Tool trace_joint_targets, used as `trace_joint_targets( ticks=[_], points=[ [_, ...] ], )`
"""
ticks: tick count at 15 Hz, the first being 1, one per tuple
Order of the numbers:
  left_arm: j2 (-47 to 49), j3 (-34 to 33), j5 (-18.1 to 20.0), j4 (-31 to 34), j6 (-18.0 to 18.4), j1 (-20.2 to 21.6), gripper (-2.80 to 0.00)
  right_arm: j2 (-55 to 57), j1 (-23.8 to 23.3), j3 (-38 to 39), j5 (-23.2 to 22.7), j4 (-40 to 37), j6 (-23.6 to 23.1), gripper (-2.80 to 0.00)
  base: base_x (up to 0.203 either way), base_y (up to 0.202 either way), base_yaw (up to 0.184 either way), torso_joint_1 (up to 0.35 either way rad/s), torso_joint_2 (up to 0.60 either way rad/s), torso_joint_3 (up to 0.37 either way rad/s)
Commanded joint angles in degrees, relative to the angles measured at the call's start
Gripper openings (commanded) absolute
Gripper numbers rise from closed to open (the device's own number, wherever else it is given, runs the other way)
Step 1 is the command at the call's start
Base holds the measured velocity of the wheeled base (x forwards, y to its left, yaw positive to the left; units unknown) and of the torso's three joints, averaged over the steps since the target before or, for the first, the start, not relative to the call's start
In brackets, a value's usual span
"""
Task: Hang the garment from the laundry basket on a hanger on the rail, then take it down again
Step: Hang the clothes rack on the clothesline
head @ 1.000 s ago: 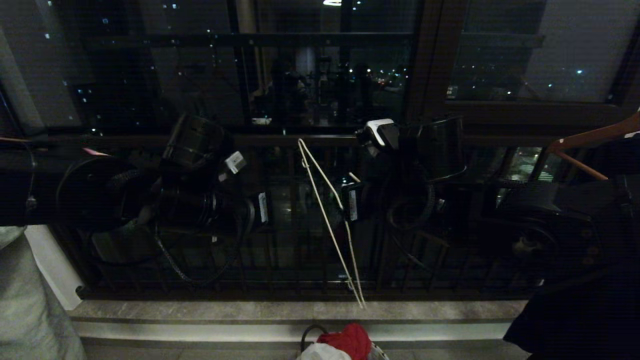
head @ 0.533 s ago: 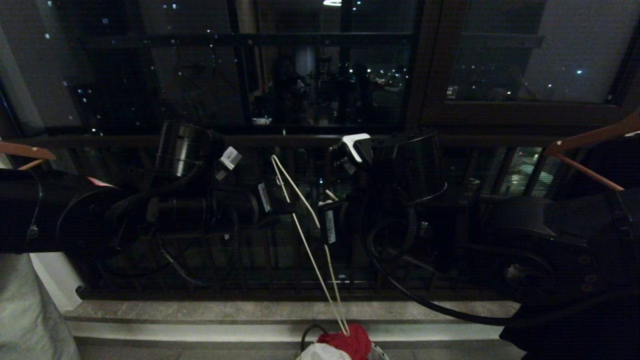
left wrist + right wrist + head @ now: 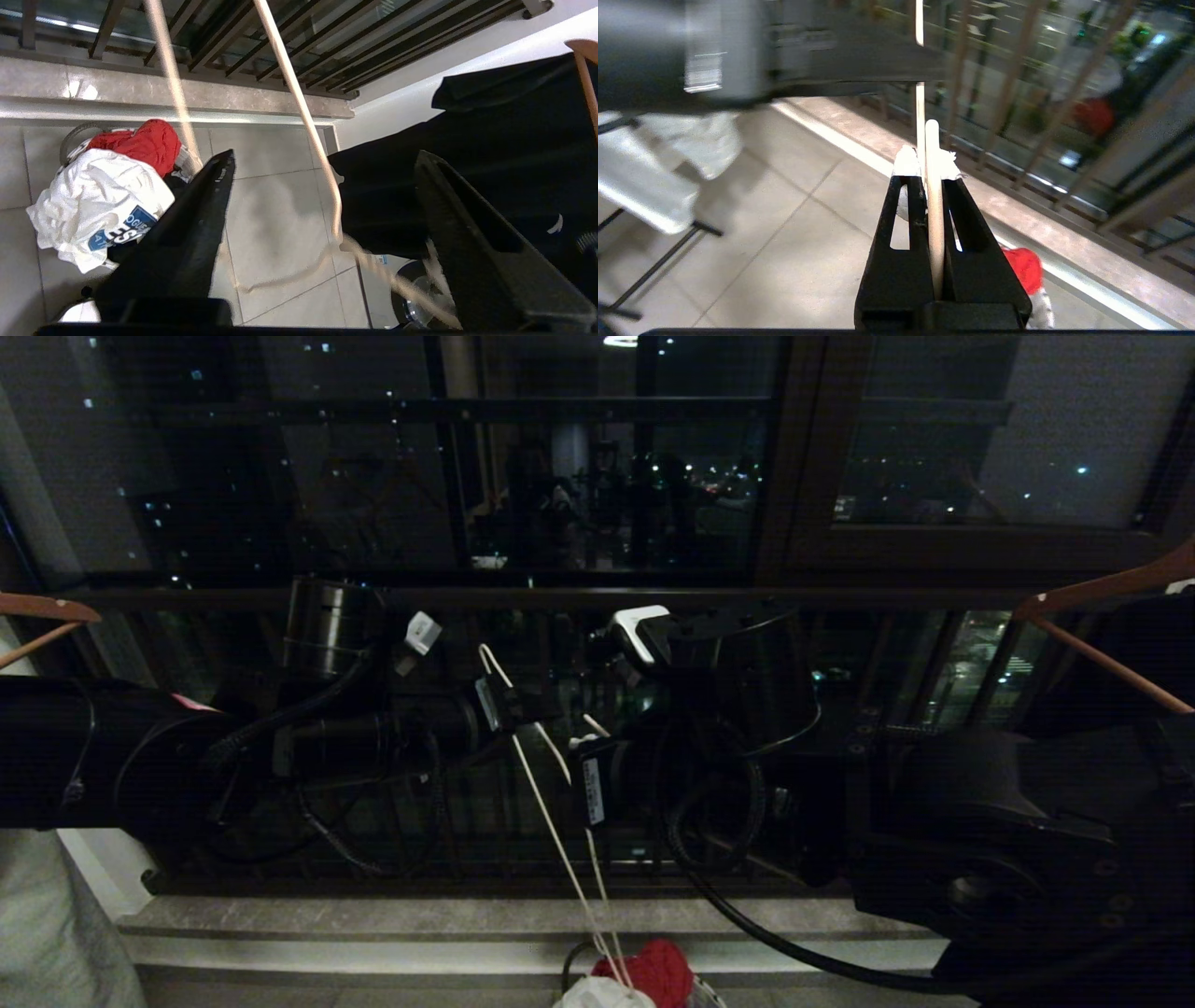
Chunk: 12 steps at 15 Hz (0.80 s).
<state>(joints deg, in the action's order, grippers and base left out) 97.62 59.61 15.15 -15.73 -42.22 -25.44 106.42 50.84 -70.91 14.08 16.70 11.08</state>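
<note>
Night balcony, dark barred railing [image 3: 523,840] behind: thin white wire hanger [image 3: 560,840] pinched by right gripper [image 3: 930,163] alone, left gripper [image 3: 322,186] spread wide around its wire; white printed T-shirt [image 3: 100,205] unpicked in patterned-rim basket [image 3: 74,135] below; risk of hanger pivoting or slipping from single-point grip.

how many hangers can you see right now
3. The thin white wire hanger hangs centre, pinched by the right end effector. One orange-brown hanger sits at the far left edge, another at the far right carrying a black garment. More may be out of frame.
</note>
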Motion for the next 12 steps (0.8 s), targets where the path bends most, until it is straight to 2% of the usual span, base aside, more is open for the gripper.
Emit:
trace_joint_targets(
  ticks=[1, 6, 11, 12],
  points=[
    [0.93, -0.21, 0.08, -0.12, -0.67, 0.13, 0.00, -0.45, 1.07, 0.27, -0.05, 0.09, 0.23, -2.80, 0.000, 0.000, 0.000, 0.000, 0.00, 0.000],
    [1.03, -3.25, 0.21, -7.31, -2.41, 0.22, 0.00, -1.99, 3.48, 0.86, -1.42, 0.07, 2.64, -2.80, 0.000, 0.000, 0.000, 0.000, 0.00, 0.000],
    [0.90, -3.71, 0.14, -8.09, -3.13, 0.22, 0.00, -2.10, 4.09, 0.95, -2.13, -0.09, 3.25, -2.80, 0.000, 0.000, 0.000, 0.000, 0.00, 0.000],
    [0.74, -3.71, 0.14, -8.09, -3.13, 0.22, -2.80, -2.11, 4.09, 0.95, -2.13, -0.09, 3.25, -2.80, 0.000, 0.000, 0.000, 0.000, 0.00, 0.000]
  ],
)
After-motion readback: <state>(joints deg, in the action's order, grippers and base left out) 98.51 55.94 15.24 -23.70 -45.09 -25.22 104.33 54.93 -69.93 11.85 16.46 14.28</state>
